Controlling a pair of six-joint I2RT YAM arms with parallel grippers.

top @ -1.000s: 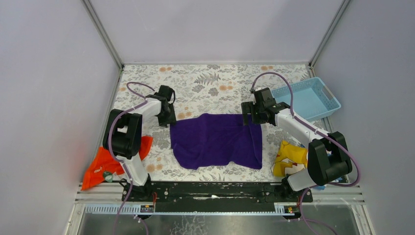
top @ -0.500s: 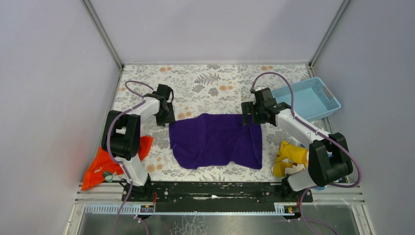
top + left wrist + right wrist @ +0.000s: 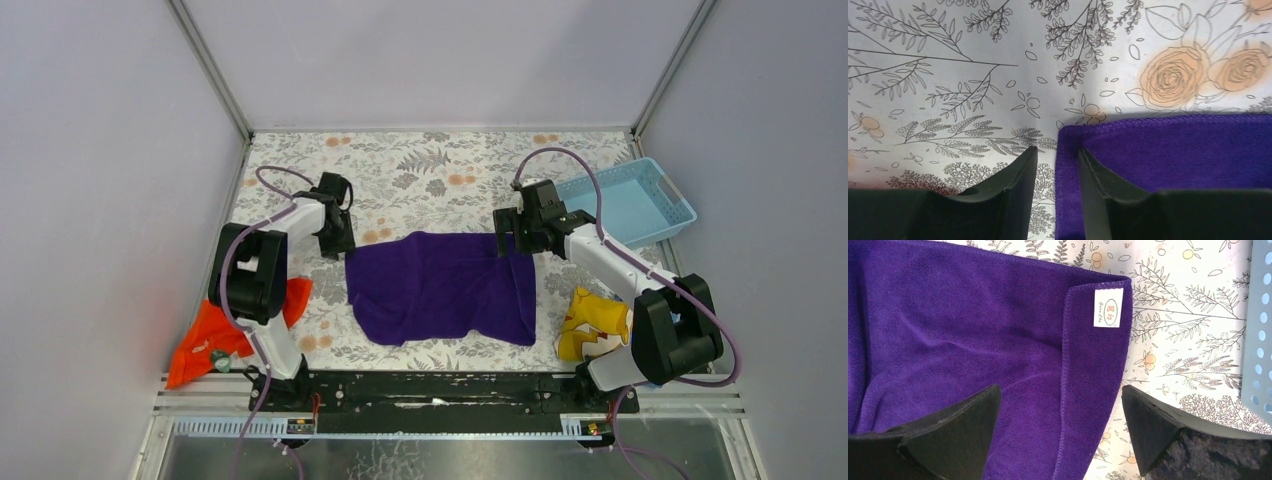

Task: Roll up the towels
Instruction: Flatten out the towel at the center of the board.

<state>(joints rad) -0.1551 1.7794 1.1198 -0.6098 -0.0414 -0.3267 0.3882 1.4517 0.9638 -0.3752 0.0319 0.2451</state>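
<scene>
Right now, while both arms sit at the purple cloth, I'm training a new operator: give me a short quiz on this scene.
1. True or false: the purple towel is already rolled.
2. Which stands wider open? A) the left hand B) the right hand
3. Fill in: beside the left arm's base lies a bunched ___ towel.

Key:
1. False; it lies spread out on the table.
2. B.
3. Orange-red; that is the orange-red towel.
</scene>
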